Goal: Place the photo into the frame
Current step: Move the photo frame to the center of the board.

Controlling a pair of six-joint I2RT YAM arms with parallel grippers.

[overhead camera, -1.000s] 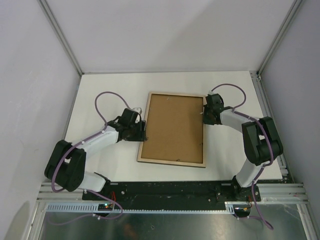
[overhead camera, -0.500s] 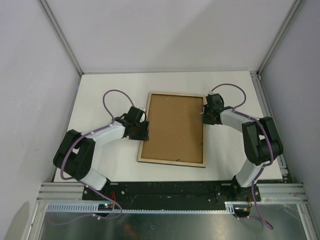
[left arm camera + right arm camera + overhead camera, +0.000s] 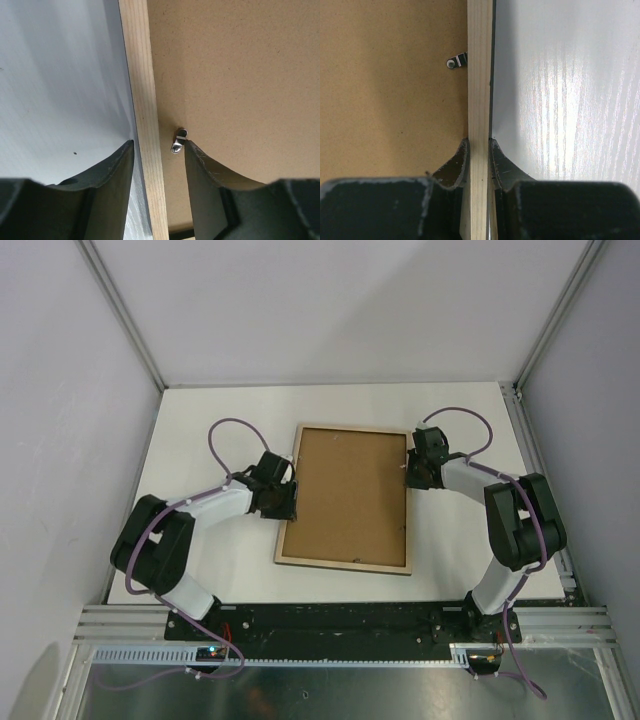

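Frame [image 3: 345, 564] lies face down mid-tabletop [image 3: 200, 420], brown backing board [image 3: 345, 495] in it; stiff, light, probably fragile under glass, so I'd grip only its wooden rails; right jaws pinch the right rail, left jaws gape astride the left, holding nothing.

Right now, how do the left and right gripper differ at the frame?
The right gripper pinches the frame by its wooden rail; the left gripper straddles its rail loosely. A metal clip sits beside the left's inner finger; the right's clip lies farther ahead. Both have one finger over the backing board.
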